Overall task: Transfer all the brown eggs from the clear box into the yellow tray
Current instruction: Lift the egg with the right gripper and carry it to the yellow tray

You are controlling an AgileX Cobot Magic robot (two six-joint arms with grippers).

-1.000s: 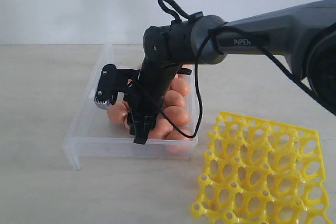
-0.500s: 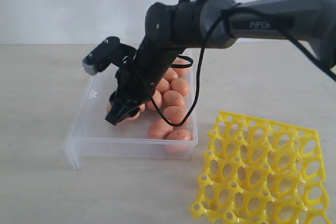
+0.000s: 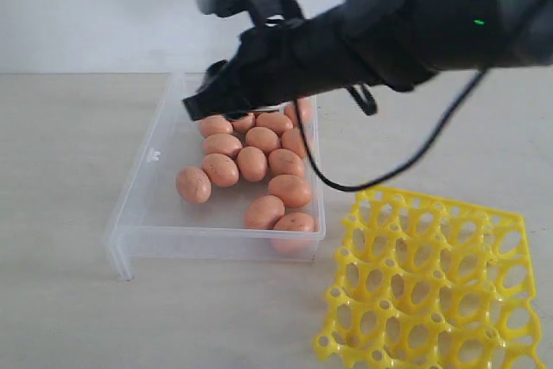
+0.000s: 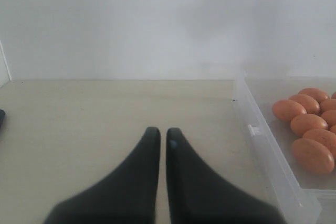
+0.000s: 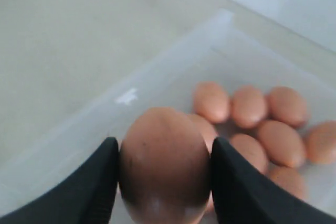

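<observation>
Lifting out of the clear box (image 3: 216,244), your right gripper (image 5: 164,148) now hangs above the box's far side. A second ago it was down among the brown eggs (image 3: 251,163), with its fingers pointing at the floor of the box. The right wrist view shows why it came up: its jaws stand fairly wide apart and clamp one egg (image 5: 165,163) by its sides, with a finger touching each flank. From the exterior view you cannot make out that egg, probably because the dark fingers hide it. The pick looks good, so what you have left of this cycle is the carry across to the yellow tray (image 3: 344,258) and a gentle release into a cup.

A dozen or more eggs are left on the floor of the box, bunched toward the tray side and the back. One lies a little apart, nearer the opposite wall. Every tray cup you can see is empty, though the picture cuts off its near edge, so most of the job lies ahead.

Your left gripper (image 4: 161,135) is idle over the table (image 4: 79,114) just beside the box, with its jaws all but touching and nothing between them.
</observation>
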